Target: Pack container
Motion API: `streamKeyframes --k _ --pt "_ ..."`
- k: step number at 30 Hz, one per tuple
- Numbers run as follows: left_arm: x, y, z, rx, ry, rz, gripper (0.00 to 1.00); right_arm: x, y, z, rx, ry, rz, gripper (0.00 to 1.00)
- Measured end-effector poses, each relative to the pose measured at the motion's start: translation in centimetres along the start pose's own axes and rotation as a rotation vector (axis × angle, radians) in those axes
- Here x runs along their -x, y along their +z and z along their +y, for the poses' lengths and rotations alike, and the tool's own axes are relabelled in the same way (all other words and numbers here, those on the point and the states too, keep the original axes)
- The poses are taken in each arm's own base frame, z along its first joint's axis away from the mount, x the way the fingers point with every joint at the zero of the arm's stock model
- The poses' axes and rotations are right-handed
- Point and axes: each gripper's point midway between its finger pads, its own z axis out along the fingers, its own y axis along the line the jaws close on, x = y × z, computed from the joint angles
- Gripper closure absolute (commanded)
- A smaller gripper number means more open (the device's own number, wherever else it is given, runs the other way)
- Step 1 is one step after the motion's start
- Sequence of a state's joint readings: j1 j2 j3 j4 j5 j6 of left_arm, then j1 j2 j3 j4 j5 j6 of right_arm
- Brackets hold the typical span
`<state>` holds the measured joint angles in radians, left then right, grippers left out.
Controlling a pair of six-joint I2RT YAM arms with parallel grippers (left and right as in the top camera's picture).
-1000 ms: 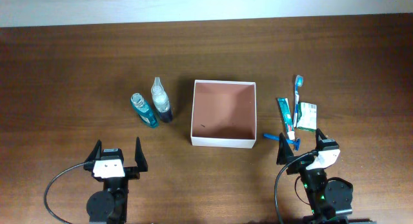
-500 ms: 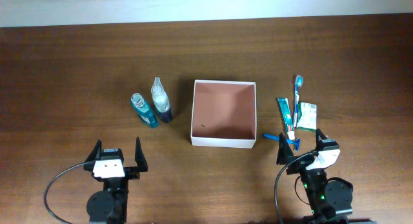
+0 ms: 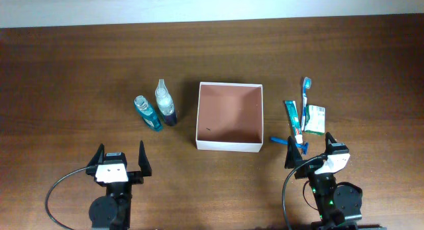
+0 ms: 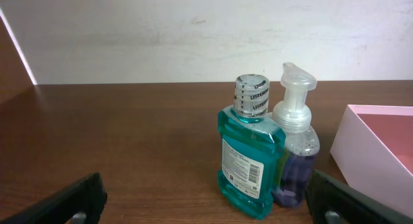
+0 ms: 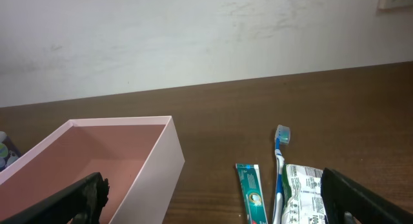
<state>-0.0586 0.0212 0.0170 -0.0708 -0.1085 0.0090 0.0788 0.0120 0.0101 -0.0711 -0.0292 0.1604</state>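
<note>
Left tool (image 3: 120, 157) and right tool (image 3: 309, 150) are both gaping wide, holding nothing; gripping the mouthwash bottle (image 4: 248, 156) low — across its body — is looking wisest.

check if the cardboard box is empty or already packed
Empty: the cardboard box shows only bare reddish-brown floor, apart from one tiny dark speck.

Even, bright light; faint, soft shadows.
</note>
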Motion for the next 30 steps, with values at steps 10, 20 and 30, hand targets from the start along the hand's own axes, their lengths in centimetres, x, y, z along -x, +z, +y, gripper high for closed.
streamKeyframes --k 10,20,30 --pt "0.0 0.0 0.0 0.0 0.0 0.0 0.0 0.2 -0.1 1.4 0.079 0.027 -0.002 0.02" --pt "0.0 0.0 0.0 0.0 0.0 0.001 0.0 -0.4 -0.9 1.9 0.093 0.105 0.104 0.02" --pt "0.0 0.0 0.0 0.0 0.003 0.002 0.01 5.9 -4.1 1.2 -0.052 0.079 0.311 0.02"
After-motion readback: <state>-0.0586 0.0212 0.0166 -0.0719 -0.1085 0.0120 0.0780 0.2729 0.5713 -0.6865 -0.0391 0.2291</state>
